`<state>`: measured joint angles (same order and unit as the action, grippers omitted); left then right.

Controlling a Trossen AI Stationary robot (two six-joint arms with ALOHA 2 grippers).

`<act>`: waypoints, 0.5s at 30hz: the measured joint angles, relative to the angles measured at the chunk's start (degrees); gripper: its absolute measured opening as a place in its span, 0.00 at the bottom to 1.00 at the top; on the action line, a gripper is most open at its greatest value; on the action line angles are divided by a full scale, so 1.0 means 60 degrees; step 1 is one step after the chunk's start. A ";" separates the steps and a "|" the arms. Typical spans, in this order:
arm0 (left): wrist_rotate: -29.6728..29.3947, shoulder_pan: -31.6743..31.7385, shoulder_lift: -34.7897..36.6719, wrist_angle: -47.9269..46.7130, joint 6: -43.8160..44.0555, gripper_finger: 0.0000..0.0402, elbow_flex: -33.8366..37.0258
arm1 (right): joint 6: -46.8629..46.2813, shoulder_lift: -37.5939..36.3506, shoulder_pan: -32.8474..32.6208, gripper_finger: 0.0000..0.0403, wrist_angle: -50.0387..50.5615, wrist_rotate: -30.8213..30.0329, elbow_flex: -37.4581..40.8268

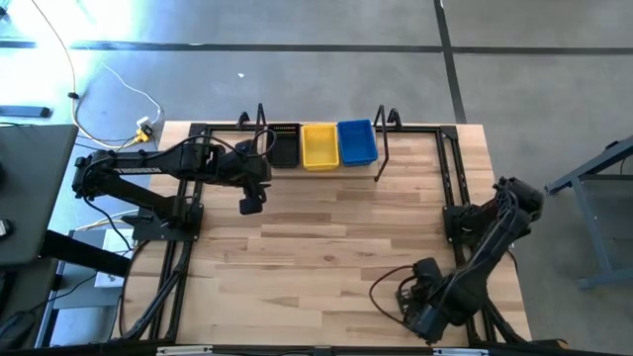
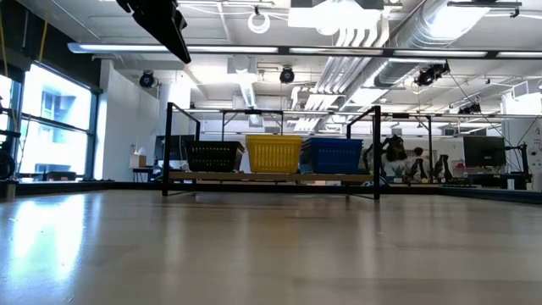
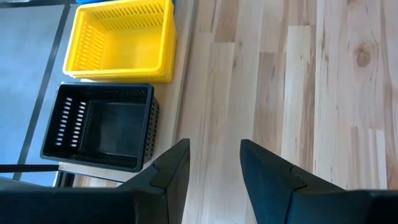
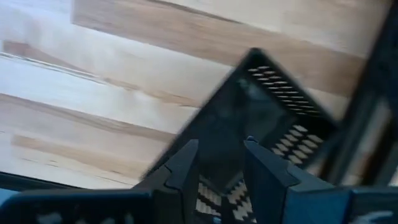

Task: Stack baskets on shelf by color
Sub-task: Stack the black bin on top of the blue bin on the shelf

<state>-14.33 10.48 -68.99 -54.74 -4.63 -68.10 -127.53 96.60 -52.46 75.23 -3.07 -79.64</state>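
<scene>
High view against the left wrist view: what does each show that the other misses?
Only the high view shows the blue mesh plastic basket in full on the shelf's light wooden board, and the right gripper low at the table's near right corner over another black basket.

Only the left wrist view shows the left gripper open and empty above bare wood.

Both show the black mesh plastic basket beside the yellow mesh plastic basket.
</scene>
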 joint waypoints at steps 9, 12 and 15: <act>0.0005 0.0000 0.0000 0.0258 -0.0001 0.32 0.0000 | -0.0028 0.0876 0.0505 0.26 -0.1042 0.0376 0.0000; 0.0015 0.0000 0.0000 0.0314 0.0001 0.32 0.0000 | -0.0028 0.1112 0.0622 0.26 -0.1122 0.0754 0.0000; 0.0033 0.0000 0.0000 0.0314 0.0000 0.32 0.0000 | -0.0019 0.1227 0.0604 0.26 -0.1033 0.0841 0.0000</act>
<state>-14.13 10.48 -68.99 -52.86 -4.63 -68.10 -127.65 103.97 -48.84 69.03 1.97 -79.64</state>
